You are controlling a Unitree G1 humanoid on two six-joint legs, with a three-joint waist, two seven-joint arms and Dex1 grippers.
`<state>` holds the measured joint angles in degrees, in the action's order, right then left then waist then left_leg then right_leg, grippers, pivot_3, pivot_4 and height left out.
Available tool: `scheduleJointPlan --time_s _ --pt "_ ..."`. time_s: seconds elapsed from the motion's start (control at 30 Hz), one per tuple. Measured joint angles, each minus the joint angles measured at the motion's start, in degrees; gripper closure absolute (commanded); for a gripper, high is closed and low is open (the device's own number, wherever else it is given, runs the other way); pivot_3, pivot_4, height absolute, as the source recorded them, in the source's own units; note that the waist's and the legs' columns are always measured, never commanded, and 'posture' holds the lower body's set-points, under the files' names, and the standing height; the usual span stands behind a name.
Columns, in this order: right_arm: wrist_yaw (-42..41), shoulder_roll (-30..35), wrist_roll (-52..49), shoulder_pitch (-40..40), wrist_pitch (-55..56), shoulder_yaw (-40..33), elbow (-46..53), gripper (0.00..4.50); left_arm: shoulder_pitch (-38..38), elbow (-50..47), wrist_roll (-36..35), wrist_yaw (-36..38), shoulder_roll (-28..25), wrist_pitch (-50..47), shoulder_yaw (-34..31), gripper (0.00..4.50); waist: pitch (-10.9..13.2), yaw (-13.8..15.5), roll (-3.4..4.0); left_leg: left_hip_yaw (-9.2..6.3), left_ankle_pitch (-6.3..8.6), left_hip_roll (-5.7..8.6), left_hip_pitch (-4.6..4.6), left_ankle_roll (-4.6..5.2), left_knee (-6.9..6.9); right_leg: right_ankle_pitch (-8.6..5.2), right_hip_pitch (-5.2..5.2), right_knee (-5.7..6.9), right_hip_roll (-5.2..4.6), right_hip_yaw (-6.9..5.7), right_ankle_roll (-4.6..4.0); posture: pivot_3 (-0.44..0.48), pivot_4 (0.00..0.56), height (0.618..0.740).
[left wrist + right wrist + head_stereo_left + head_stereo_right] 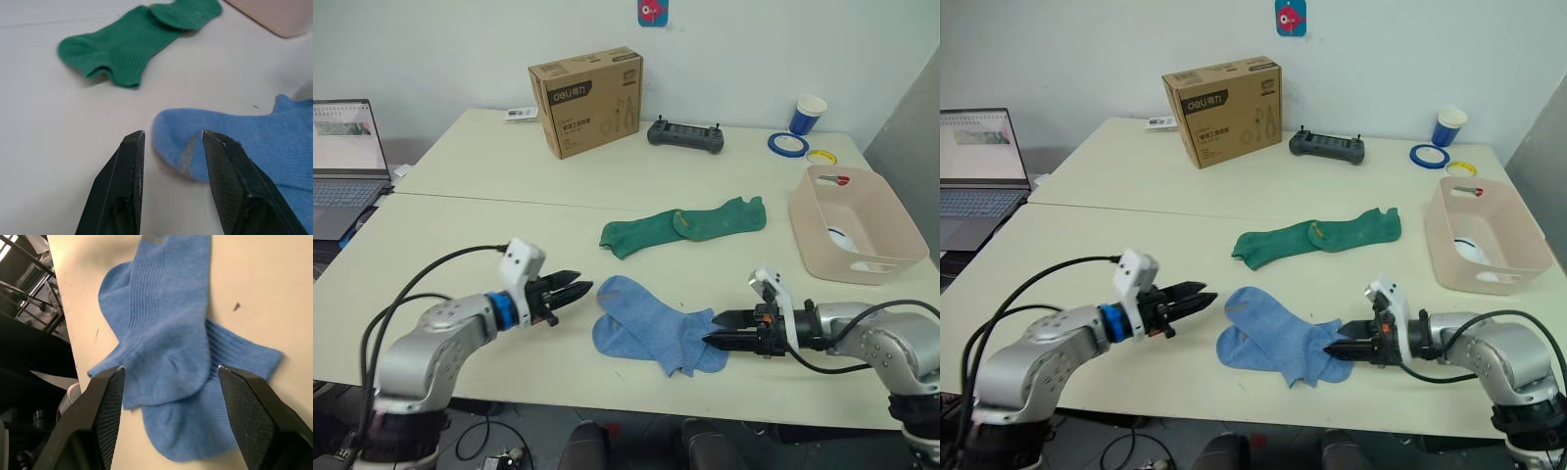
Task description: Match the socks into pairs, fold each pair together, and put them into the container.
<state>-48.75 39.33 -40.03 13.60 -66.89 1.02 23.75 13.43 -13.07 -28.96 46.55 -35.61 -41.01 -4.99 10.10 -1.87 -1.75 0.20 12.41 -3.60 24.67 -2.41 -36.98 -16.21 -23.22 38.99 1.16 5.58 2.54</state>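
Between my two grippers on the table (pixel 460 220) lie the light blue socks (pixel 651 328), overlapped. My left gripper (pixel 578 291) stands parted just beside their toe end; my right gripper (pixel 713 342) stands spread wide over their cuff end, gripping nothing.

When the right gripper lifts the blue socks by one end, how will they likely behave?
The blue socks lie flat and limp, so they would probably droop. One is only laid across the other, so a pinch by the open right gripper may lift one alone. The ribbed knit looks grippy, not slippery.
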Motion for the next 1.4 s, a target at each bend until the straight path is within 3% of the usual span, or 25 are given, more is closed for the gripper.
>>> scheduleJointPlan --time_s 0.23,0.37,0.47,0.6,0.8,0.83,1.1,1.23,1.4 --pt "3.63 0.09 0.71 -1.70 -0.09 1.42 0.19 1.28 10.90 15.73 6.88 5.69 1.36 8.47 9.25 2.59 0.00 -0.04 0.00 -0.04 0.00 -0.03 0.01 0.01 0.05 -0.01 -0.03 0.01 0.06 -0.03 -0.02 0.000 0.150 0.740" --pt "4.79 -1.20 0.46 -1.60 -0.06 2.07 0.06 1.28 11.70 19.32 9.38 7.88 2.33 11.15 12.68 2.59 0.00 -0.19 0.00 -0.08 0.00 -0.08 0.01 0.01 0.05 0.00 -0.03 0.03 0.12 -0.03 -0.03 0.000 0.150 0.740" --pt "5.67 -2.34 0.21 -1.30 -0.89 2.04 0.02 1.28 11.64 20.15 10.36 8.80 2.43 12.23 13.56 3.15 0.00 -0.09 0.00 -0.10 0.00 -0.08 0.01 0.01 0.03 0.00 -0.03 0.06 0.12 -0.05 -0.02 0.000 0.150 0.740" --pt "6.53 -4.52 -1.96 -1.23 -2.44 1.79 -0.19 2.15 11.64 20.23 10.48 9.33 2.55 12.61 13.55 4.43 0.00 -0.07 0.00 -0.08 0.00 -0.08 0.01 0.01 0.01 0.00 -0.01 0.06 0.10 -0.03 -0.02 0.000 0.150 0.740" --pt "6.83 -4.73 -4.13 -1.07 -3.27 0.92 -0.18 4.36 11.62 20.19 10.46 9.36 2.54 12.59 13.43 4.50 0.00 -0.03 0.00 -0.09 0.00 -0.08 0.02 0.01 0.02 0.00 -0.01 0.06 0.10 -0.04 -0.02 0.000 0.150 0.740" --pt "6.87 -4.73 -4.51 -0.74 -3.71 0.60 -0.19 4.47 11.40 19.99 10.20 9.35 2.54 12.43 13.08 4.50 0.00 -0.07 0.00 -0.09 0.00 -0.08 0.02 0.01 0.02 0.00 -0.02 0.06 0.10 -0.03 -0.02 0.000 0.150 0.740" --pt "5.20 -2.30 -8.54 2.58 -4.45 -2.22 -0.41 4.47 8.51 12.77 5.80 7.78 2.27 6.24 7.92 4.50 0.00 -0.04 0.00 -0.07 0.00 -0.08 0.04 0.01 0.03 0.00 -0.02 0.05 0.07 -0.02 -0.01 0.000 0.150 0.740" --pt "1.85 1.57 -12.14 6.12 -5.57 -4.81 -1.33 4.47 4.63 3.77 0.38 4.39 2.36 -0.62 3.58 4.50 0.01 -0.08 -0.01 -0.12 0.00 -0.08 0.04 0.01 0.02 0.00 -0.01 0.05 0.06 -0.07 -0.01 0.000 0.150 0.740" --pt "-2.32 6.09 -9.03 7.50 -3.09 -1.58 -6.88 4.47 -1.58 -1.25 -0.51 -2.48 4.51 -2.68 0.20 4.50 0.01 -0.05 -0.01 -0.08 0.00 -0.07 0.01 0.01 0.00 0.00 0.00 0.05 0.06 -0.04 -0.01 0.000 0.150 0.740"
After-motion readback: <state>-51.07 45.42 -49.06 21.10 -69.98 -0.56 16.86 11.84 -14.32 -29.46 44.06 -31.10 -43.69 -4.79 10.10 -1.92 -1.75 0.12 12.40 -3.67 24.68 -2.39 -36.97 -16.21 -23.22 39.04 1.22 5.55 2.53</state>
